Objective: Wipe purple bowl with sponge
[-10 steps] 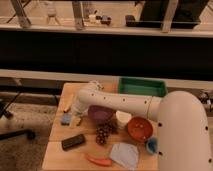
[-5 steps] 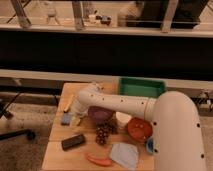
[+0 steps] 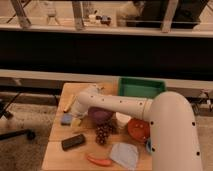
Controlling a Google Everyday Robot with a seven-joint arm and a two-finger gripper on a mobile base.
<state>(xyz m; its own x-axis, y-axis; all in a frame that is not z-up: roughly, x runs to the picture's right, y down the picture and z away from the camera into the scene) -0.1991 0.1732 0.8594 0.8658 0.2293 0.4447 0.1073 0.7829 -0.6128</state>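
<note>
Wooden table (image 3: 56,150) | step, judged: sponge (image 3: 66,119) pickup | gripper (image 3: 76,115) spread, empty, just beside sponge | next: lower, pinch, carry to purple bowl (image 3: 100,115)

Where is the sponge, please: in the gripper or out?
Out: the sponge lies on the table, with the open gripper just beside it.
</note>
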